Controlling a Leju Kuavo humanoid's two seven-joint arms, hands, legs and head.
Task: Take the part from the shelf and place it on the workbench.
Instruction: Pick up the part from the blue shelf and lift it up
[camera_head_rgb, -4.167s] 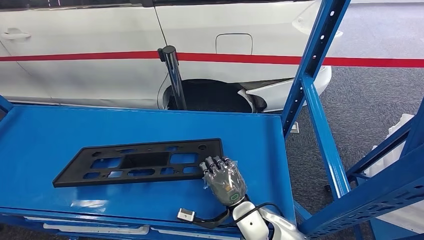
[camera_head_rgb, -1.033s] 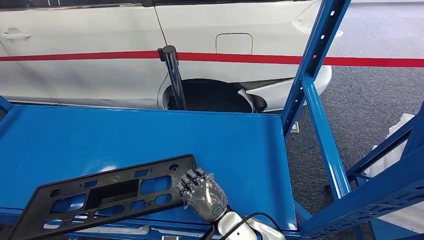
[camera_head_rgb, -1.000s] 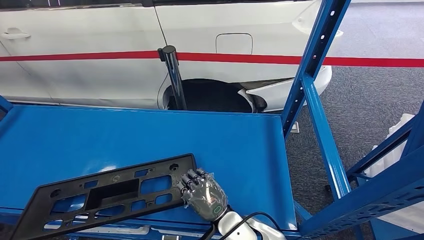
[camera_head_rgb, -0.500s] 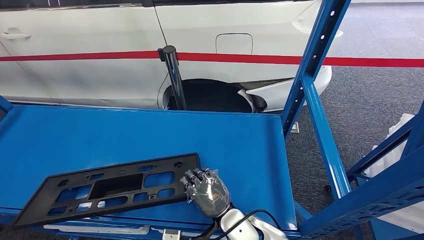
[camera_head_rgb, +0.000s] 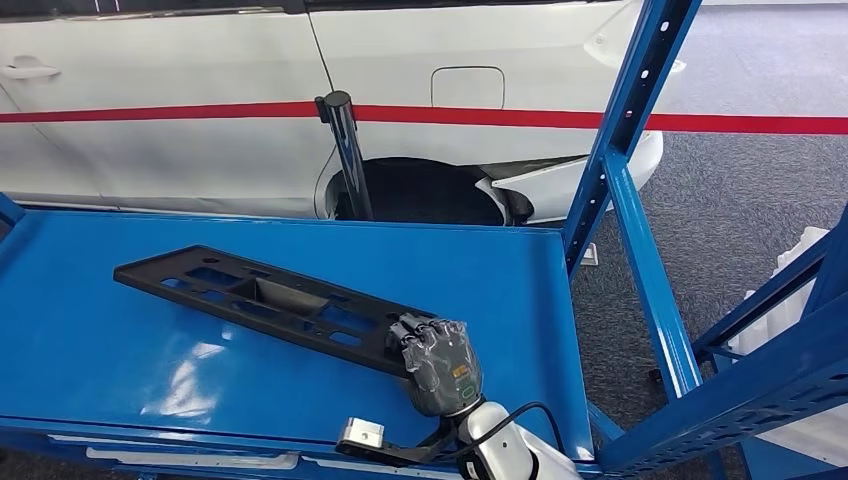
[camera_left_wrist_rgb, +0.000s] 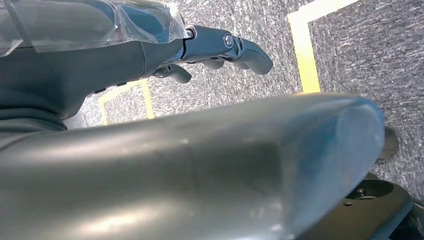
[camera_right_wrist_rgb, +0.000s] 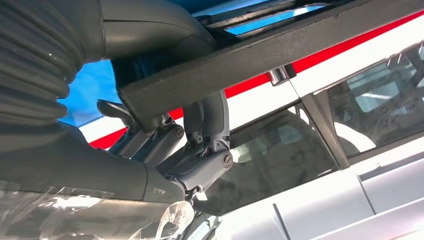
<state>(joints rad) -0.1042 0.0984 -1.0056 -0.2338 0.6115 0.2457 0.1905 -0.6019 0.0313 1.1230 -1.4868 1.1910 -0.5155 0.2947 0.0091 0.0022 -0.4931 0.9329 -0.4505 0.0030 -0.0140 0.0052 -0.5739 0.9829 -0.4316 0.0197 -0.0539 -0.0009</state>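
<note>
The part (camera_head_rgb: 260, 295) is a long black plastic plate with several cut-outs. My right hand (camera_head_rgb: 440, 365) grips its right end, near the front right of the blue shelf (camera_head_rgb: 500, 270). The plate hangs tilted above the shelf, its far end pointing back and left. In the right wrist view the fingers (camera_right_wrist_rgb: 205, 150) wrap over the plate's edge (camera_right_wrist_rgb: 280, 45) while the thumb is beneath. My left hand (camera_left_wrist_rgb: 150, 100) hangs over the grey floor with its fingers (camera_left_wrist_rgb: 235, 45) loosely spread and nothing in them.
A white car (camera_head_rgb: 200, 60) with a red belt stretched in front of it stands behind the shelf. A black post (camera_head_rgb: 345, 150) rises at the shelf's back edge. Blue uprights (camera_head_rgb: 625, 130) frame the right side. Yellow lines (camera_left_wrist_rgb: 305, 55) mark the carpet.
The plate has swung up and round: its far end, earlier low over the shelf's front left edge, now points toward the back left. My right hand has shifted slightly right.
</note>
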